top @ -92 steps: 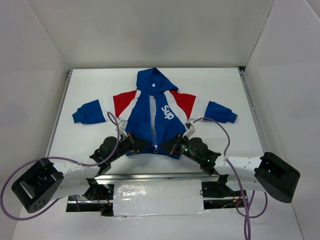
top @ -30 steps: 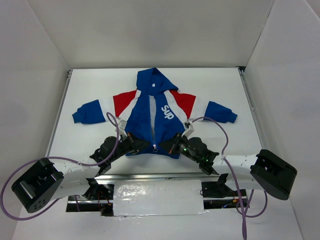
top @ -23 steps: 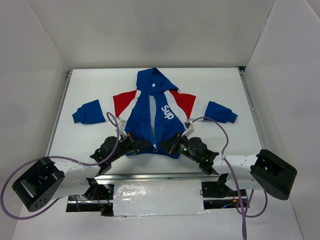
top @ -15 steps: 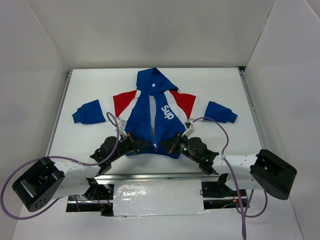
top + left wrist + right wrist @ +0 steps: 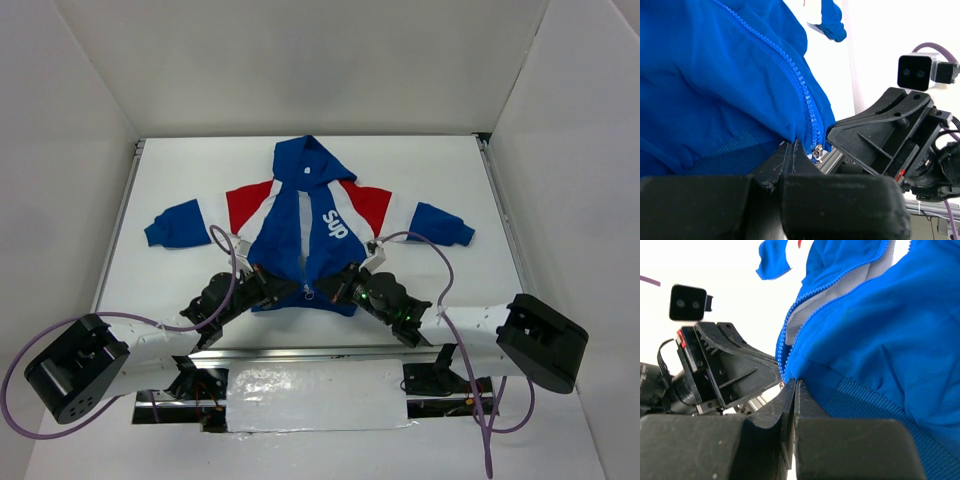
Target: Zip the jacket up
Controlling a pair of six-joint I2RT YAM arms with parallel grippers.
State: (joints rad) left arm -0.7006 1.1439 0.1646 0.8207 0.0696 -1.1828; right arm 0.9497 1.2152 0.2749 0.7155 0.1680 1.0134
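The jacket (image 5: 305,225) lies flat on the white table, hood at the far side, blue body with red and white shoulders and "SUP" lettering. Its front is open above a small silver zipper slider (image 5: 308,292) near the hem. My left gripper (image 5: 284,291) is shut on the blue hem just left of the zipper, as the left wrist view (image 5: 790,146) shows, with the slider (image 5: 816,150) beside it. My right gripper (image 5: 337,288) is shut on the hem just right of the zipper, as the right wrist view (image 5: 796,383) shows. The two grippers almost face each other.
White walls enclose the table (image 5: 180,160) on three sides. A metal rail (image 5: 300,352) runs along the near edge behind the arms. Purple cables (image 5: 440,255) loop over both arms. The sleeves (image 5: 175,225) spread out left and right.
My right gripper has moved a little with the hem in it. The hem's bottom middle has drawn together slightly. The left arm has barely moved.
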